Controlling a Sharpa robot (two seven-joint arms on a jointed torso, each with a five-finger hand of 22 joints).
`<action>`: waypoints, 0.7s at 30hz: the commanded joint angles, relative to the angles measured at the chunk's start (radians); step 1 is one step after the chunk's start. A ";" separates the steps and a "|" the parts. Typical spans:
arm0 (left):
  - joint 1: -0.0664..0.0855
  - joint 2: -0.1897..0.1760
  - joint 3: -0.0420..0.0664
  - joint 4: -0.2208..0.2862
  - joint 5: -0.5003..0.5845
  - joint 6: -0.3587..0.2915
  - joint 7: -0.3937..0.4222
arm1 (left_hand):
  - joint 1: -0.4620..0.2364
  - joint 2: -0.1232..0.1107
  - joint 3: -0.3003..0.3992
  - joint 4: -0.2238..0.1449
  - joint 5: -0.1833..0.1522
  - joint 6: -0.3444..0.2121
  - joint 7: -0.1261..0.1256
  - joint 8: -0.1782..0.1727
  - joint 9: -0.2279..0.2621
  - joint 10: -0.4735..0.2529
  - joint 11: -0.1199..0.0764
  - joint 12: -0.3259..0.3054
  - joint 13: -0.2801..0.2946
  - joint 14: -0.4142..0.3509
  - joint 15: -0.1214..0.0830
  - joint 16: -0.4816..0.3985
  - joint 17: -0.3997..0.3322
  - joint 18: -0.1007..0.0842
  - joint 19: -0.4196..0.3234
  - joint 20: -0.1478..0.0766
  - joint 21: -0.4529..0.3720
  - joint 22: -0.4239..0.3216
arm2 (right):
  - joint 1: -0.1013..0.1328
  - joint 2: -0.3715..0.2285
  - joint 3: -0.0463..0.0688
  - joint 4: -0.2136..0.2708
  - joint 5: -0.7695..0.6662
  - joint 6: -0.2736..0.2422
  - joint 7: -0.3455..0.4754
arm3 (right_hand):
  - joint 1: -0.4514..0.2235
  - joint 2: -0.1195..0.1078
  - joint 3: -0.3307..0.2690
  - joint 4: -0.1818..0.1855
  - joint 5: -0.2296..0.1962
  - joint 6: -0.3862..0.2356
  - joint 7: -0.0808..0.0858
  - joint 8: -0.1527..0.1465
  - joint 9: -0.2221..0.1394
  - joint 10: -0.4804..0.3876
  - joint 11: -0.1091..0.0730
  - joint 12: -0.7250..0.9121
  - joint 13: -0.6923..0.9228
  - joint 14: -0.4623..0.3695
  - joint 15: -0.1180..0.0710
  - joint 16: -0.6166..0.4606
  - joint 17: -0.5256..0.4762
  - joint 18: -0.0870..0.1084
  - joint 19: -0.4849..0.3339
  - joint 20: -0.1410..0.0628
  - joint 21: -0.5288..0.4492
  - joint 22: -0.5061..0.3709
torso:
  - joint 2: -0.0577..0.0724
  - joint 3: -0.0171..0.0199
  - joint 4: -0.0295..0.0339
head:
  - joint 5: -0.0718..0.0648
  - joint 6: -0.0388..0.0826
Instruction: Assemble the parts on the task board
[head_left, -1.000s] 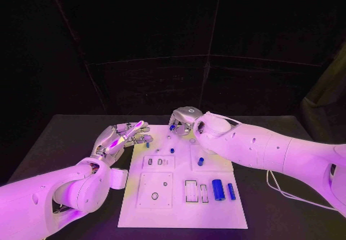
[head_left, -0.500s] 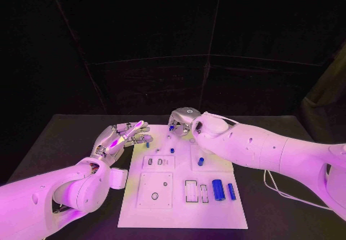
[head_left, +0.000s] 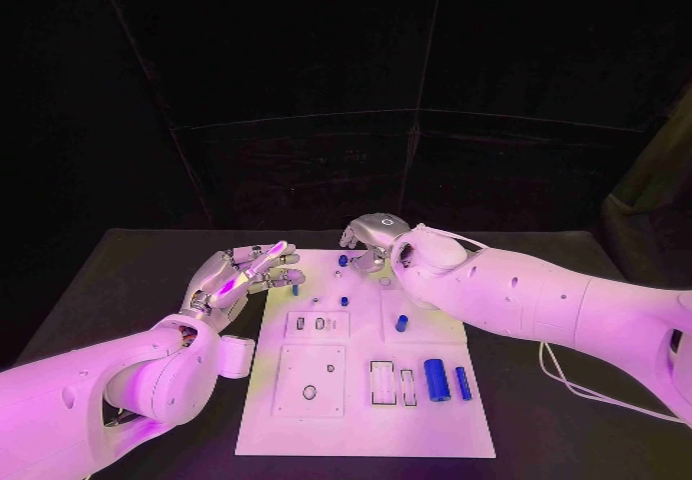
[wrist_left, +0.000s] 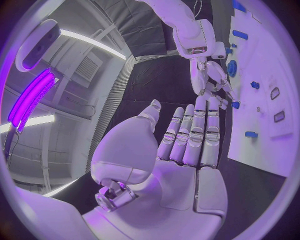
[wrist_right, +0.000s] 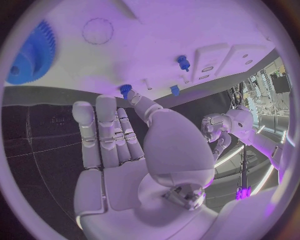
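On the black counter (head_left: 130, 270) lies the white task board (head_left: 361, 400), long side running away from the robot. Near the board's close end, toward the right, two blue cylinders lie side by side: a thick one (head_left: 436, 379) and a thinner one (head_left: 463, 382), with two narrow rectangular slots (head_left: 384, 382) just to their left. A square inset plate (head_left: 312, 380) sits left of those slots and carries a small oval hole. Further up the board a smaller inset (head_left: 317, 323) has two little outlined slots, and a short blue peg (head_left: 402, 322) lies to its right. Beyond that, small blue pieces stand on the board: one (head_left: 345, 299) near the middle, one (head_left: 296, 290) by the left edge and one (head_left: 343, 260) at the far end.

At the far end of the board the right hand (head_left: 372, 238) hangs above the surface with its fingers straight and close together, holding nothing. In the right wrist view its fingers (wrist_right: 103, 132) are stretched straight out side by side over the counter just off the board's edge, and the thumb tip lies close to a small blue peg (wrist_right: 125, 90); whether it touches I cannot tell. A blue gear (wrist_right: 30, 55) lies flat on the board nearby, and two more blue pegs (wrist_right: 182, 62) stand beyond.

Beside the board's left edge, the left hand (head_left: 238, 275) hovers palm sideways, fingers extended and loosely spread, with nothing in it. The left wrist view shows its fingers (wrist_left: 197, 132) straight and close together, the thumb set apart.
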 joint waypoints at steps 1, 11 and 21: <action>0.002 -0.003 0.001 0.003 -0.001 0.016 0.001 | 0.007 0.005 -0.001 -0.005 0.004 0.002 0.010 -0.007 -0.001 -0.003 0.004 -0.006 -0.001 0.001 0.003 -0.004 0.001 0.013 0.006 0.001 -0.005 -0.002 | 0.002 -0.059 0.001 0.060 0.016 -0.071 0.000 | 0.003 -0.008 -0.012 0.007 0.014 0.009 -0.001 0.007 0.005 0.030 -0.002 0.026 0.005 0.005 -0.003 0.011 0.017 0.013 0.009 -0.001 0.003 0.017 | -0.001 -0.0003 -0.0033 | -0.003 0.003; 0.002 -0.008 0.001 0.003 -0.001 0.020 0.000 | 0.008 0.005 -0.001 -0.005 0.004 0.002 0.010 -0.008 -0.001 -0.004 0.004 -0.007 -0.001 0.001 0.004 -0.005 0.001 0.013 0.006 0.001 -0.006 -0.002 | 0.003 -0.287 0.035 0.231 0.246 0.023 -0.036 | -0.089 -0.080 -0.138 0.114 0.144 0.060 -0.049 0.025 0.008 0.360 -0.075 0.242 0.131 0.080 -0.062 0.223 0.278 -0.034 0.190 -0.049 0.139 0.258 | -0.003 0.0040 -0.0193 | -0.003 0.014; 0.002 -0.002 0.001 -0.001 -0.001 0.024 0.000 | 0.008 0.005 -0.001 -0.005 0.004 0.002 0.010 -0.008 -0.001 -0.004 0.004 -0.007 -0.001 0.001 0.004 -0.005 0.001 0.013 0.006 0.001 -0.006 -0.002 | 0.003 -0.345 0.040 0.222 0.287 0.130 -0.088 | 0.021 -0.043 -0.381 0.258 0.151 0.006 -0.041 0.029 0.006 0.233 -0.069 0.541 0.493 0.092 -0.055 0.394 0.499 -0.052 0.245 -0.046 0.196 0.359 | 0.001 0.0063 -0.0201 | -0.009 0.017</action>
